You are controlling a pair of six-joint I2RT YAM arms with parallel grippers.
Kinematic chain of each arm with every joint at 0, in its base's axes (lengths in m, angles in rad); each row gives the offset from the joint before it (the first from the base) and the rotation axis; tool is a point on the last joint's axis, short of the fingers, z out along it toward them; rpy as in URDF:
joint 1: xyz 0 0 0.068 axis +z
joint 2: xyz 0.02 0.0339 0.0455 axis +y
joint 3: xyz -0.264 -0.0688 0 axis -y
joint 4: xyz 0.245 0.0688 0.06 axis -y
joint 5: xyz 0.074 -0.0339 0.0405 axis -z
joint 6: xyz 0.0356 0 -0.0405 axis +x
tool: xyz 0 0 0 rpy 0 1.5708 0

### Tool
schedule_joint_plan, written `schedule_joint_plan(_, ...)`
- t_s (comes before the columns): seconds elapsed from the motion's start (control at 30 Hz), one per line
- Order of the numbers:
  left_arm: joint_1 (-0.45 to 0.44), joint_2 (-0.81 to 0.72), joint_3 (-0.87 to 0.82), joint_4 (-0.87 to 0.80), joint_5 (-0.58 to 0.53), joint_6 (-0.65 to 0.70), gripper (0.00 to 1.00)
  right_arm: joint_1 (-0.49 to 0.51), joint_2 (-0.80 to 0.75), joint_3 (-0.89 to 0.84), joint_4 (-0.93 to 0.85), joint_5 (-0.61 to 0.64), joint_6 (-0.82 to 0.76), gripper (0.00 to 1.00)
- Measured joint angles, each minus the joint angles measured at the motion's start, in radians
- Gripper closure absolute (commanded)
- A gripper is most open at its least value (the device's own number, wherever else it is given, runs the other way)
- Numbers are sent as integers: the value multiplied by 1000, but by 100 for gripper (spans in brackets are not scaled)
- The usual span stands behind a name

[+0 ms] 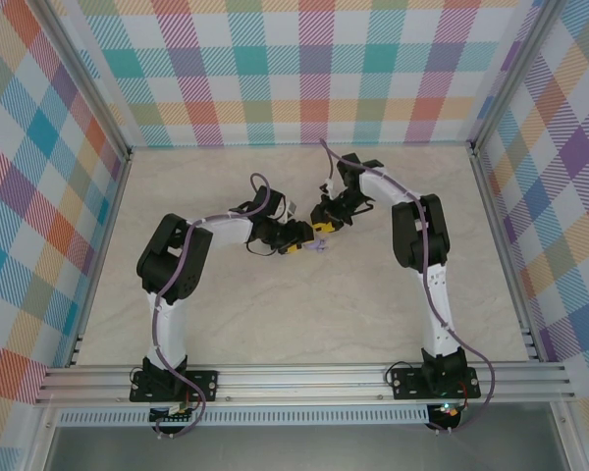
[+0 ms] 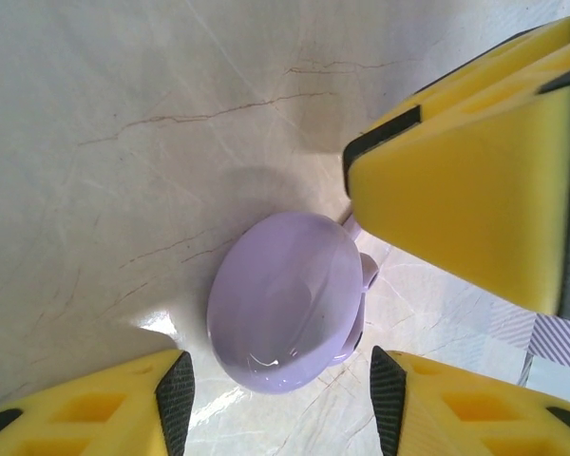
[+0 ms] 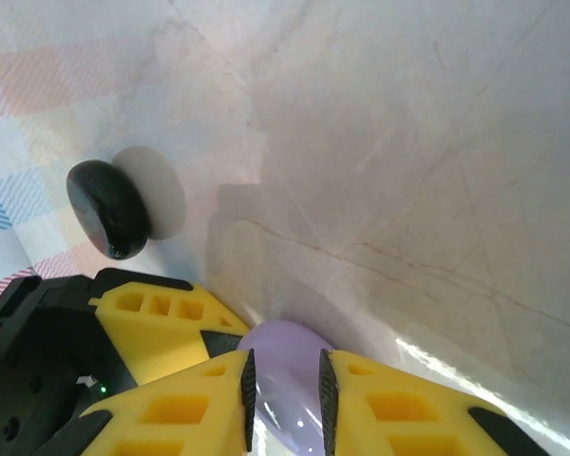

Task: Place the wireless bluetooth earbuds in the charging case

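Claws meet near the middle of the pale, marble-patterned desk (image 1: 275, 324). My left claw (image 1: 294, 244) reaches in from the left and my right claw (image 1: 322, 228) from the right, a little farther back, with their yellow tips close together. Just beside them, on the near side, lies the pale lavender, glossy, round plastic charging case (image 1: 319, 249).

From my left wrist I look down on the charging case (image 2: 285, 313), a smooth domed oval resting on the desk (image 2: 123, 142). It has two small tabs, like a hinge, on its right edge. My left claw (image 2: 280, 366) stands released. Its two yellow fingers with black pads flank the near end of the case, one on each side, and a thin strip of desk shows between each pad and the lavender shell. One broad yellow finger (image 2: 465, 180) of my right claw enters from the upper right, over the hinge side, and hides the end of the upper tab.

From my right wrist, the case (image 3: 285, 347) bulges up directly ahead of my right claw (image 3: 285, 385), and lavender fills the narrow slot between the two black pads. I cannot tell whether those pads pinch the shell or merely straddle it. A yellow finger (image 3: 157, 318) of my left claw sits just left of the case. Farther left, just above the base of my left claw in the view, a glossy black rounded piece (image 3: 109, 209) lies on the desk with a pale grey oval just beside it. I cannot tell what it is.
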Motion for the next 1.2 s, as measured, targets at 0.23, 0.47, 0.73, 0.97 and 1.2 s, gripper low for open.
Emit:
schedule_joint_plan(0.23,-4,-4,-9,7,-1,-7,47,0,-4,-1,-33,-3,-28,76)
schedule_joint_plan(0.47,-13,-5,-13,11,0,-25,50,0,-4,-1,-44,12,-30,79)
schedule_joint_plan(0.73,-27,-3,-14,26,0,-46,51,0,6,-1,-44,28,-30,83)
schedule_joint_plan(0.97,-30,0,-16,30,-8,-52,54,0,24,-2,-48,31,-30,85)
schedule_joint_plan(1.2,-31,0,-18,34,-12,-53,53,0,25,-11,-51,42,-30,86)
